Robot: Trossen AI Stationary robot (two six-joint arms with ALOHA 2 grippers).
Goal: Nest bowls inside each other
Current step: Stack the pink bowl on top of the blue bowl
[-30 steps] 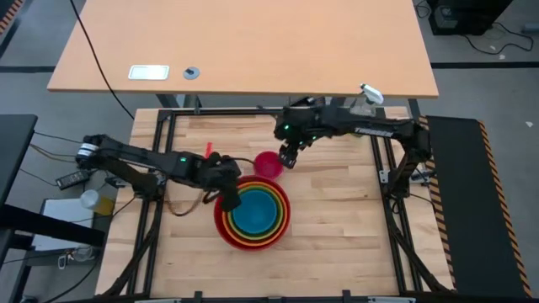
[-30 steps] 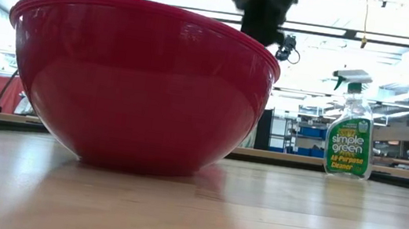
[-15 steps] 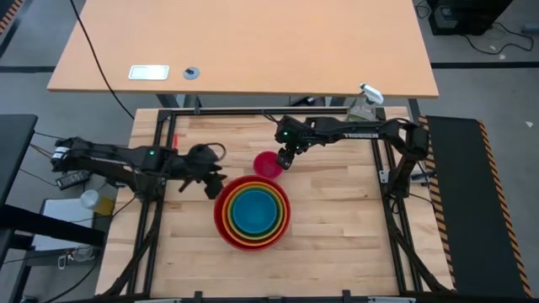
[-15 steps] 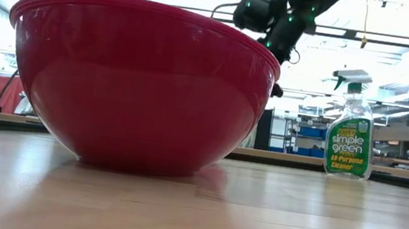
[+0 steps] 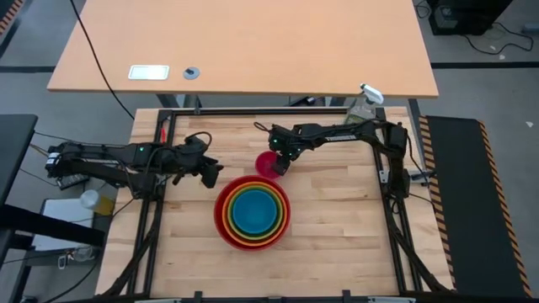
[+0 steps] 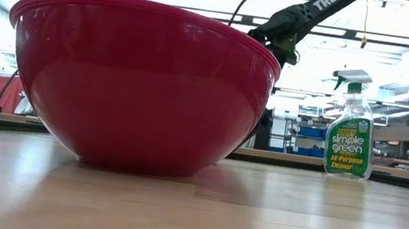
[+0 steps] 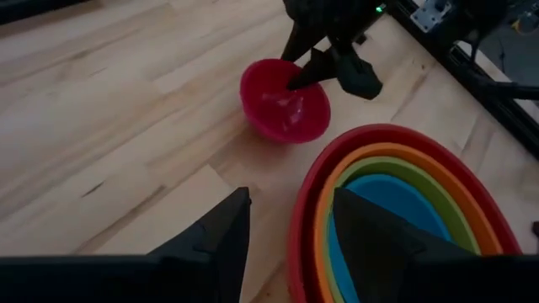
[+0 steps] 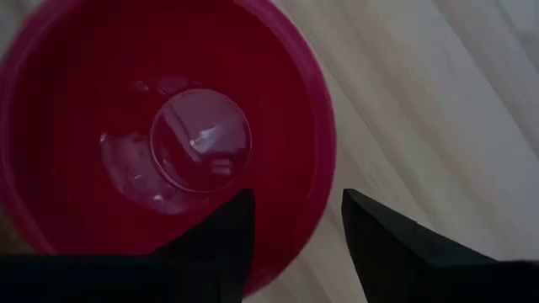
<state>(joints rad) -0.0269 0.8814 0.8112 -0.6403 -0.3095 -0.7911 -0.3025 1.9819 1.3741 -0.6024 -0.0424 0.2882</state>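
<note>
Four bowls sit nested near the table's middle: red [image 5: 221,220] outermost, then orange [image 5: 228,229], lime green [image 5: 280,202] and blue [image 5: 253,212]. The small magenta bowl [image 5: 264,162] stands upright on the table just beyond the stack. My right gripper [image 8: 296,202] points steeply down at the magenta bowl's right rim [image 8: 325,160], open, one finger inside the bowl and one outside. My left gripper [image 5: 212,175] hovers open to the left of the stack, close to the red bowl's rim [image 7: 296,227] and apart from it. My right gripper straddles the magenta bowl's rim [image 8: 320,210] from above, one finger [image 8: 221,244] inside the bowl and the other [image 8: 379,240] outside it. I cannot tell whether either finger touches the rim. The bowl stands flat on the table.
A clear spray bottle [image 6: 352,126] stands at the table's far right corner [image 5: 364,101]. Bare wooden tabletop [image 5: 337,227] lies to the right of and in front of the stack. A black frame [image 5: 253,112] runs around the table.
My left gripper has drawn back from the stack's left rim toward the table's left edge, rolling as it went. My right gripper has come down over the magenta bowl's right rim. All the bowls have stayed in place.
</note>
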